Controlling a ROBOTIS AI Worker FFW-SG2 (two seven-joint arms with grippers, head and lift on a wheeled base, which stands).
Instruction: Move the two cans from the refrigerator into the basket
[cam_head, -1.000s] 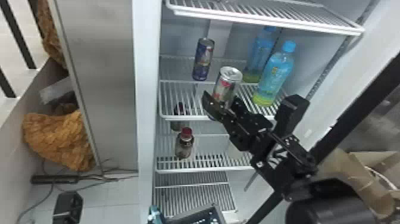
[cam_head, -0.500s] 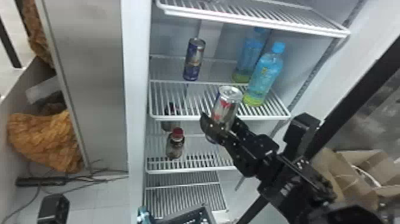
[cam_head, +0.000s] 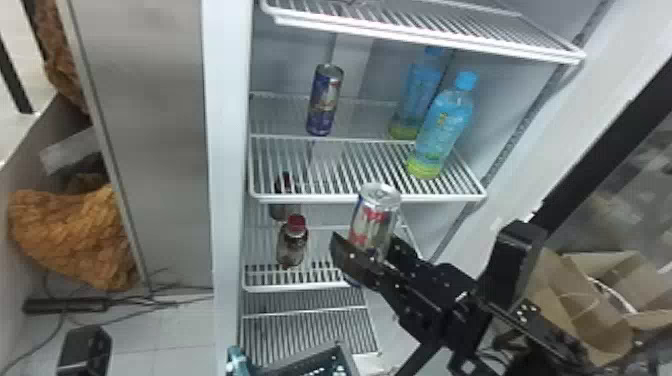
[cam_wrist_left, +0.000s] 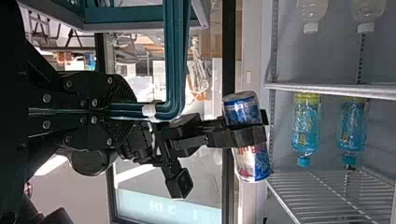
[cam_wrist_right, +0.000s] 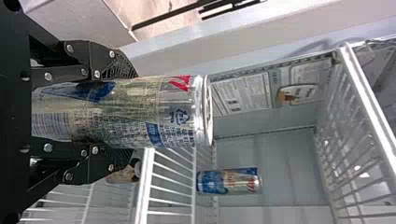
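Right gripper: jaws closed on can 1, parted by its width, 1 finger on each side.
Can 1: silver, blue and red can, upright with a slight tilt, held in front of the fridge shelves.
Can 2: blue and silver can, upright on the middle fridge shelf, near its back.
Left gripper: jaws closed on the basket's teal handle.
Basket: grey rim at the head view's bottom edge, near the lowest fridge shelf.
Blue-capped bottles: 2, the front 1 and the back 1, upright, same shelf as can 2.
Red-capped bottles: 2, the front 1 on the shelf below.
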